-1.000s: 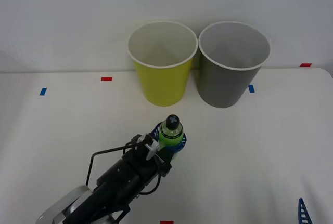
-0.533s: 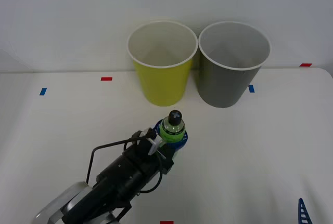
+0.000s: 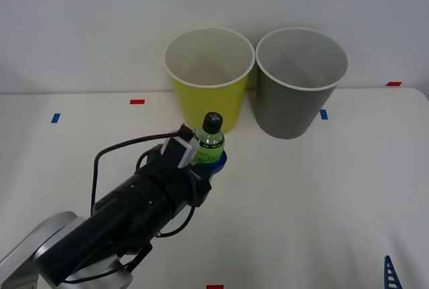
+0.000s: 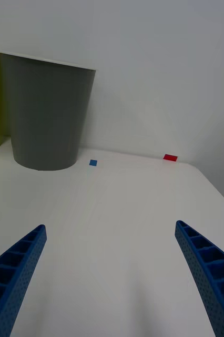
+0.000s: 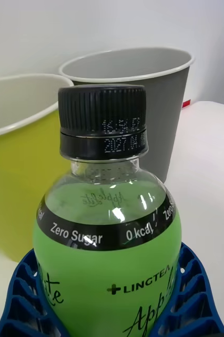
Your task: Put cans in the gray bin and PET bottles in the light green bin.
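Our left gripper (image 3: pixel 209 158) is clamped on the PET bottle (image 3: pixel 210 140), held upright just before the light green bin (image 3: pixel 209 81). Beside that stands the gray bin (image 3: pixel 299 82). Our right gripper (image 4: pixel 111 279) hovers over the table (image 3: pixel 322 195), fingers spread apart.

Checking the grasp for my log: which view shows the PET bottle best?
The left wrist view: the PET bottle sits close up, upright, with the left gripper shut around its body. The front view shows it small before the light green bin.
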